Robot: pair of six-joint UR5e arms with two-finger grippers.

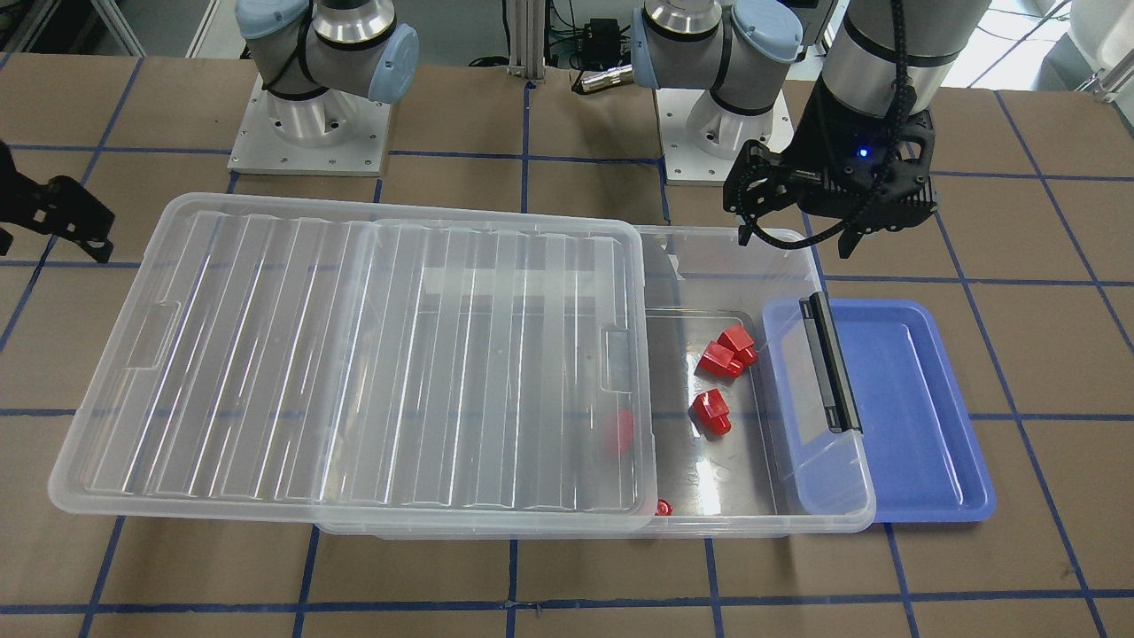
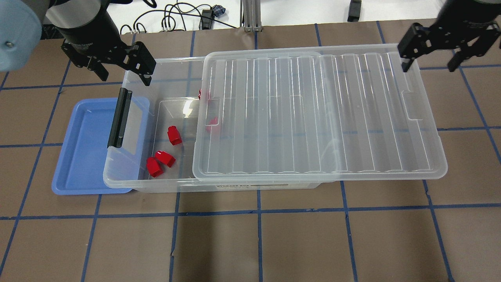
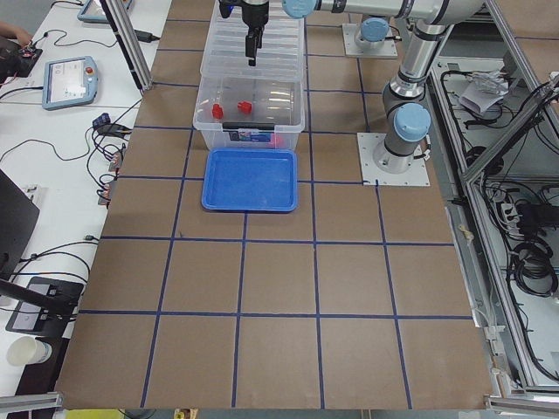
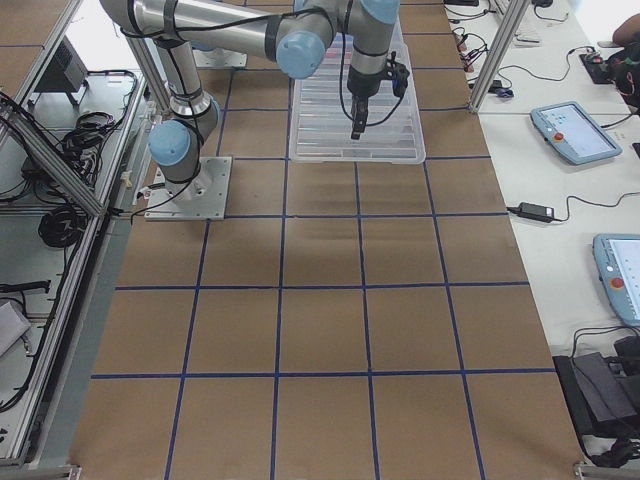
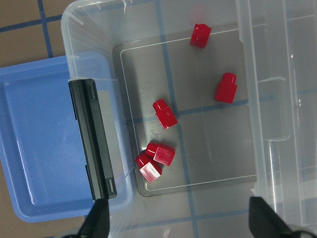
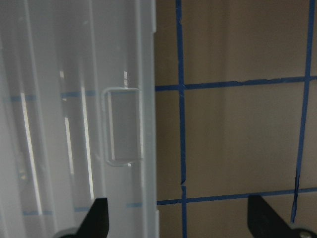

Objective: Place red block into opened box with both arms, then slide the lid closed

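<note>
The left wrist camera sees five red blocks in the box (overhead, the lid blurs two), all below the left gripper, wide open and empty like the right gripper.

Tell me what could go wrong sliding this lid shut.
The clear ribbed plastic lid overhangs the clear plastic storage box, with the right tool by one corner; an off-centre push might skew and jam it. The box's latch end overlaps the shallow blue plastic tray, so the box might shift.
</note>
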